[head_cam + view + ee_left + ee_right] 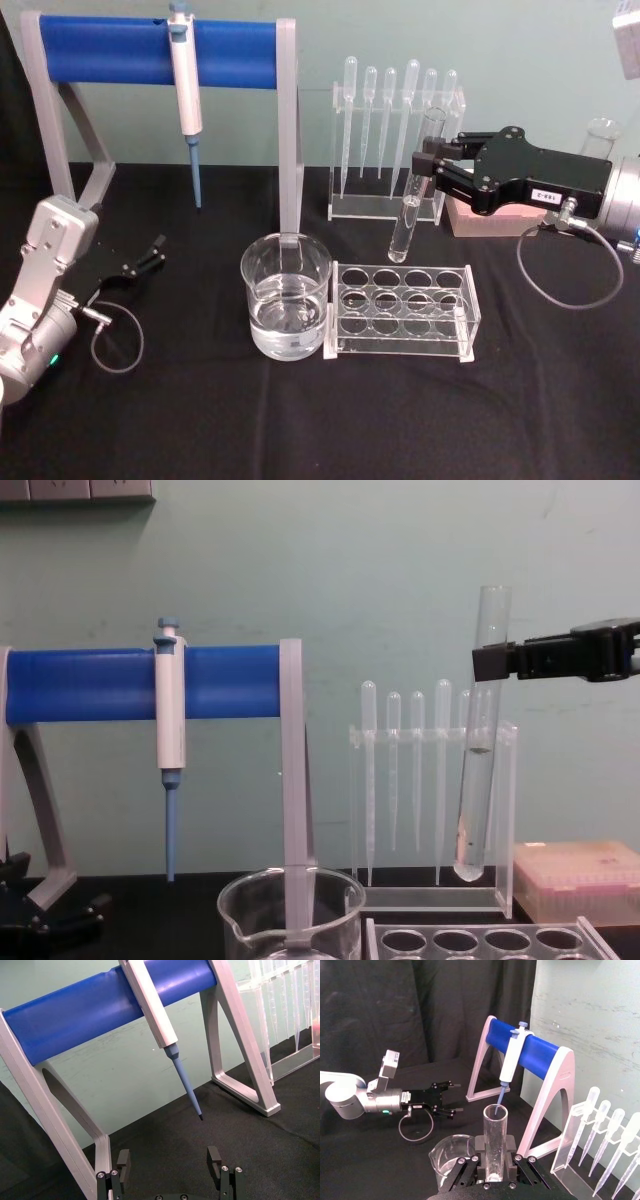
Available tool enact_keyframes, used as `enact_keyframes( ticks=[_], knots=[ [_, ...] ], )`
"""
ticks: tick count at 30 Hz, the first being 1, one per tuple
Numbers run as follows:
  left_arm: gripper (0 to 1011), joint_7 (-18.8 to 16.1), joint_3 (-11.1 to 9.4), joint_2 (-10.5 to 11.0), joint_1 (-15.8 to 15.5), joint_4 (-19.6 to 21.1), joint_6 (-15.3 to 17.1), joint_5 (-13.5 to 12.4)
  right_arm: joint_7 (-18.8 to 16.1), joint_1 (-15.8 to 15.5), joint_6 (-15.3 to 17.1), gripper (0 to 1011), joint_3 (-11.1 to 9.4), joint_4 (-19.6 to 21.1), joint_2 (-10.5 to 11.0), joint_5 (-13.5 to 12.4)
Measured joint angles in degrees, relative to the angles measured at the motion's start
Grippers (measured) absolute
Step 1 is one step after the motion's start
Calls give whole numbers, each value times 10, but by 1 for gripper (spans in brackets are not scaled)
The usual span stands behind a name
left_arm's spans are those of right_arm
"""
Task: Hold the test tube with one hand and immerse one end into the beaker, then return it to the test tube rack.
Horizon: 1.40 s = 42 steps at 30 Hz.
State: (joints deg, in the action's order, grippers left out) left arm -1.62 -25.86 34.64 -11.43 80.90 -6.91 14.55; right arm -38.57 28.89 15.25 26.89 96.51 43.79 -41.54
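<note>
The right gripper (425, 165) is clamped on the tube (408, 205) by its upper part. It holds the tube nearly upright, round end down, in the air behind the rack (400, 312), toward the far edge of the table (300, 430). The beaker (247, 272), part full of clear liquid, stands left of the tube and nearer the front edge, just beside the empty rack. The left gripper (150, 255) is splayed near the left edge.

White-and-blue pipettor (185, 70) hangs on blue-barred stand (100, 52) at back left of black counter (200, 420), six bulb-top pipettes (390, 100) upright in clear holder (385, 208) beside it, pink box (480, 220) further right.
</note>
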Motion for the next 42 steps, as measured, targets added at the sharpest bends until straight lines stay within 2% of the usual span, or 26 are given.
enact_keyframes(
  ticks=[42],
  knots=[
    [1000, 0, 0, 0, 0, 0, 0, 0, 0, 0, 0, 221, 0, 0, 0, 0]
  ],
)
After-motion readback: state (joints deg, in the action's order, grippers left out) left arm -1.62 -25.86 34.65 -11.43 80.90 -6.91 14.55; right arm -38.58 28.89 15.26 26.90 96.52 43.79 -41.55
